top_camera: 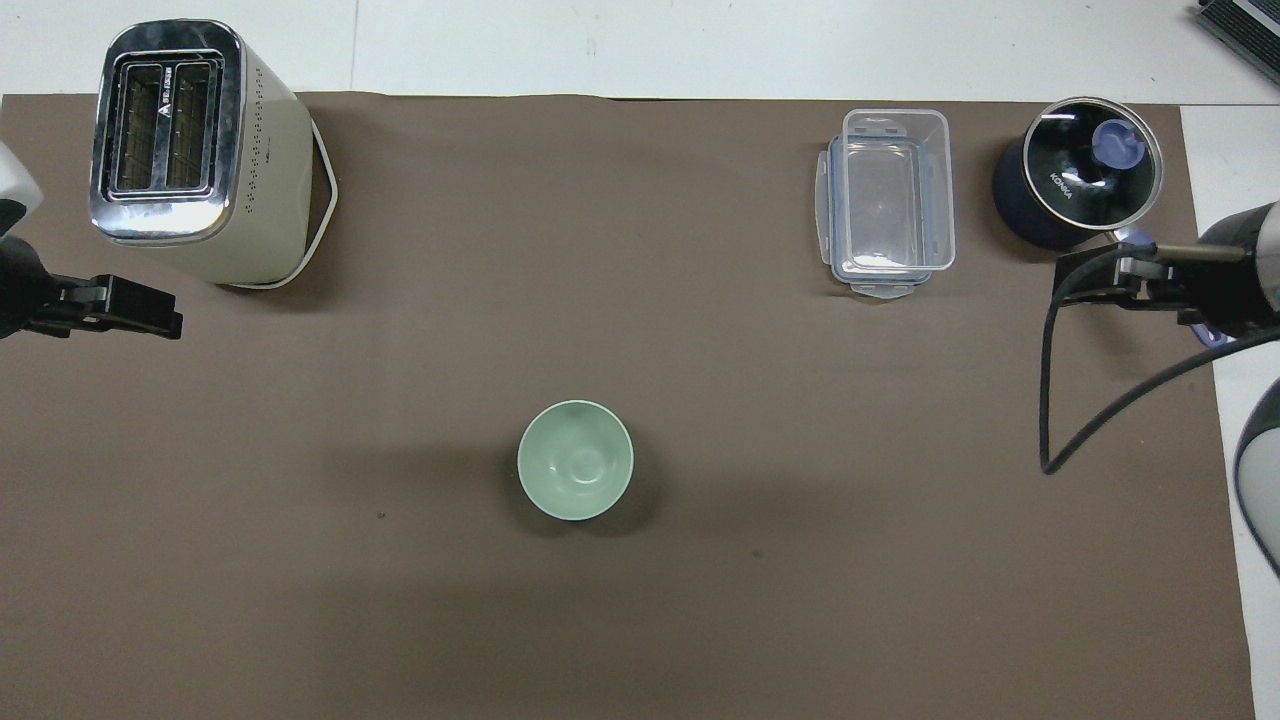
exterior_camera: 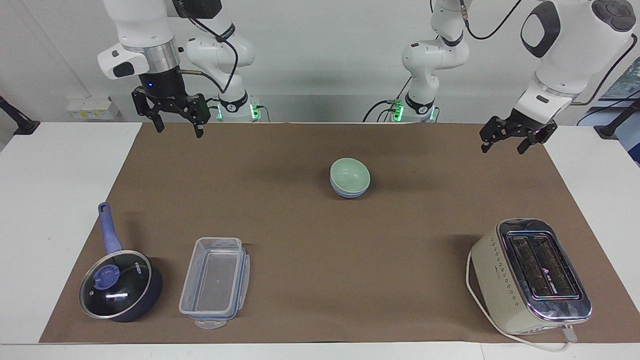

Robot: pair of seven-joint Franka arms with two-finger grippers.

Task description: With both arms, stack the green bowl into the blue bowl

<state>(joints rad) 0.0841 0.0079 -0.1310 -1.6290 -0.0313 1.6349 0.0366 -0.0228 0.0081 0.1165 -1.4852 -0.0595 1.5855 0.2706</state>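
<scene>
The green bowl (exterior_camera: 350, 174) sits nested inside the blue bowl (exterior_camera: 348, 192) on the brown mat, nearer to the robots than the mat's middle. From overhead only the green bowl (top_camera: 575, 460) shows; the blue bowl is hidden under it. My right gripper (exterior_camera: 180, 131) is open and empty, raised over the mat's edge at the right arm's end, well apart from the bowls. My left gripper (exterior_camera: 502, 149) is open and empty, raised over the mat's corner at the left arm's end, and waits there.
A cream toaster (exterior_camera: 530, 275) stands farther from the robots at the left arm's end. A clear lidless container (exterior_camera: 215, 280) and a dark blue lidded saucepan (exterior_camera: 120, 285) stand farther from the robots at the right arm's end.
</scene>
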